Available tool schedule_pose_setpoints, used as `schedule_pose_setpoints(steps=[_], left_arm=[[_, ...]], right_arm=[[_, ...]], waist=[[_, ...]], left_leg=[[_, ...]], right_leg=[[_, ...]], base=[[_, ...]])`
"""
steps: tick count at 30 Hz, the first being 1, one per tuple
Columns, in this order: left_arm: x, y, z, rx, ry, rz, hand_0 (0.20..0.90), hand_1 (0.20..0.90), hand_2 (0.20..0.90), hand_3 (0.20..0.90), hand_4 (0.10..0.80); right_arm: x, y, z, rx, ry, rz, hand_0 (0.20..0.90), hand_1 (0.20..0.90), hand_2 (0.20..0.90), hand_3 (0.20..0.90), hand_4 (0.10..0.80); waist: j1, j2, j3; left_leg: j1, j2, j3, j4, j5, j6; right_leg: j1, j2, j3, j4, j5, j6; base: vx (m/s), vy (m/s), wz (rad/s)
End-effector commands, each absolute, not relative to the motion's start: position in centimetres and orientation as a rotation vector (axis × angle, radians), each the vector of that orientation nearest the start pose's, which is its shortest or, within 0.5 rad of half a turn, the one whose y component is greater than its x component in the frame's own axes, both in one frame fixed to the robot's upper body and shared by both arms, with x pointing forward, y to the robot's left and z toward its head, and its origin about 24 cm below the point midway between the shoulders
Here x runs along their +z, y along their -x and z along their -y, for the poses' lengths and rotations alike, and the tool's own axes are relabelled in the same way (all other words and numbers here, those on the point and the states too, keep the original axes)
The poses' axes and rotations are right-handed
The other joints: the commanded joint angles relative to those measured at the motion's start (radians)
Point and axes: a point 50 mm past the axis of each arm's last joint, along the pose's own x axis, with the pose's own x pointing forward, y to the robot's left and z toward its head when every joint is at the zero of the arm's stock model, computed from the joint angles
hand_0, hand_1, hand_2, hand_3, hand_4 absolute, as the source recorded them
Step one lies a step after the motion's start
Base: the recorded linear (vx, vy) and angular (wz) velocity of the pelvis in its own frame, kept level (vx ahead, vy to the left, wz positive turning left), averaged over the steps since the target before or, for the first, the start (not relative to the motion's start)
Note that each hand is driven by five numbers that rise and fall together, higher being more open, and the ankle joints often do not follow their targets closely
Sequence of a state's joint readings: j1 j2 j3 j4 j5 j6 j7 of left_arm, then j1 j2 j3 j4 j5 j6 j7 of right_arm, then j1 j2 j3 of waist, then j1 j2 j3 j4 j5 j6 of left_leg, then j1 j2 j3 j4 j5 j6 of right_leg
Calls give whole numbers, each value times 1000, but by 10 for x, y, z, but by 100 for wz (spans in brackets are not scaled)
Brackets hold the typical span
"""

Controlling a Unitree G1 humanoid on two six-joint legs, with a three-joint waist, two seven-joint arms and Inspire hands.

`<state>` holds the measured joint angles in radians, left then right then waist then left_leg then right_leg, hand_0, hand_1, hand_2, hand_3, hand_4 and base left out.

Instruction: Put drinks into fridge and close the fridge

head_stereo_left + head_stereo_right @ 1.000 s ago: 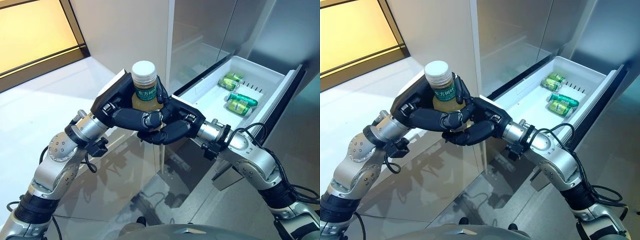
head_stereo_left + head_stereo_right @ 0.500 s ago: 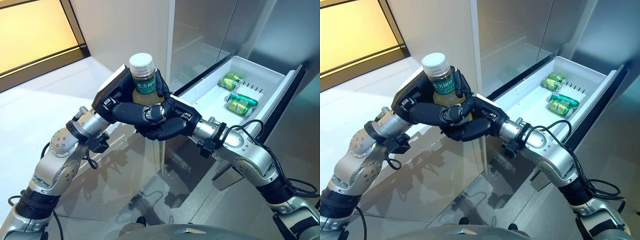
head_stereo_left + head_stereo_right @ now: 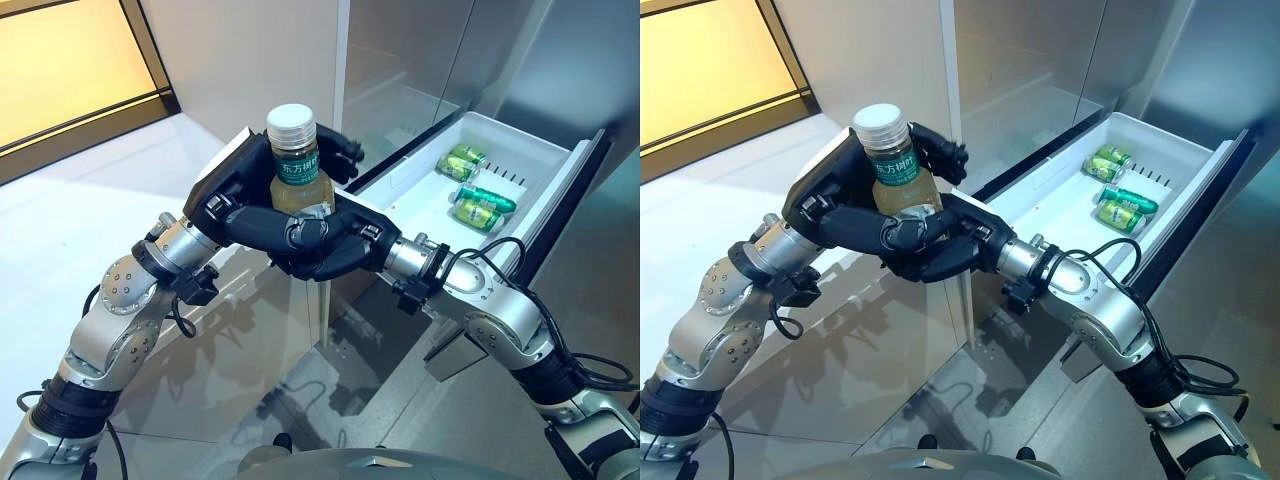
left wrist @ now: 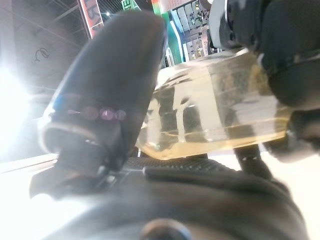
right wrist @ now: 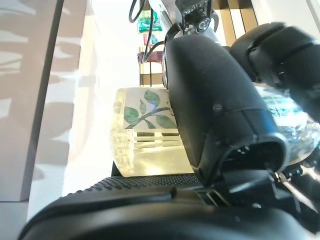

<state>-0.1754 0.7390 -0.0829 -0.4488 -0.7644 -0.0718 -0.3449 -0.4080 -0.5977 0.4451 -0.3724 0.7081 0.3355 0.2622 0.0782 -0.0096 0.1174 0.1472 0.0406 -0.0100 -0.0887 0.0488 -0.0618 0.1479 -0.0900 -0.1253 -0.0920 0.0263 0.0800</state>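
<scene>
The left hand (image 3: 240,195) comes in from 8 o'clock and meets the right hand at the middle of the head views. Its palm lies against the bottle (image 3: 297,170). Its thumb crosses the front of the bottle's lower body, but its fingers (image 3: 340,150) stand out nearly straight past the bottle toward 1 o'clock, clear of the label, so this hand is only loosely around the bottle. In the left wrist view the thumb (image 4: 107,100) lies along the pale yellow body of the bottle (image 4: 215,110).

The bottle stands upright between the two hands, white cap at 12 o'clock, green label below the cap, yellowish drink in the lower part. It is held in the air in front of the fridge (image 3: 400,60), not yet in the drawer.

The right hand (image 3: 335,245) reaches in from 4 o'clock and is curled round the base of the bottle, its fingers wrapping under and across the front. The right wrist view shows its thumb (image 5: 215,110) pressed on the bottle (image 5: 145,135).

At 2 o'clock the white drawer (image 3: 540,165) of the fridge is pulled out. Four green drinks (image 3: 478,198) lie on their sides in it, near its far end, well apart from the bottle.
</scene>
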Motion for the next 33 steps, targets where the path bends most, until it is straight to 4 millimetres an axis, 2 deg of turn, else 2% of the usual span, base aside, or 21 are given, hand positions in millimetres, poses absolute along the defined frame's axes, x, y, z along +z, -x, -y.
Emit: schedule_pose_setpoints(steps=[1,18,28,33], left_arm=[[264,-224,-174,-746,-95,889,900,900,900,900,800],[262,-219,-196,-677,-130,910,900,900,900,900,800],[255,-211,-206,-740,-70,914,900,900,900,900,800],[249,-209,-207,-798,-43,885,900,900,900,900,800]], right_arm=[[220,-245,73,1081,-69,439,300,300,300,200,100],[244,-239,94,1001,-18,611,300,300,300,200,100],[256,-232,114,935,5,716,300,300,300,200,100],[255,-229,122,929,-17,715,300,300,300,200,100]], waist=[[-11,-18,-101],[-8,-19,-105],[-14,-20,-109],[-19,-20,-110]], left_leg=[[-15,-108,-59,1,-40,87],[-19,-107,-66,1,-41,87],[-23,-105,-63,1,-42,86],[-25,-106,-62,1,-43,88]], right_leg=[[-15,56,8,30,8,-24],[-16,59,9,27,10,-25],[-22,61,15,27,10,-25],[-23,62,19,26,11,-25]], base=[[0,0,0],[0,0,0],[0,0,0],[0,0,0]])
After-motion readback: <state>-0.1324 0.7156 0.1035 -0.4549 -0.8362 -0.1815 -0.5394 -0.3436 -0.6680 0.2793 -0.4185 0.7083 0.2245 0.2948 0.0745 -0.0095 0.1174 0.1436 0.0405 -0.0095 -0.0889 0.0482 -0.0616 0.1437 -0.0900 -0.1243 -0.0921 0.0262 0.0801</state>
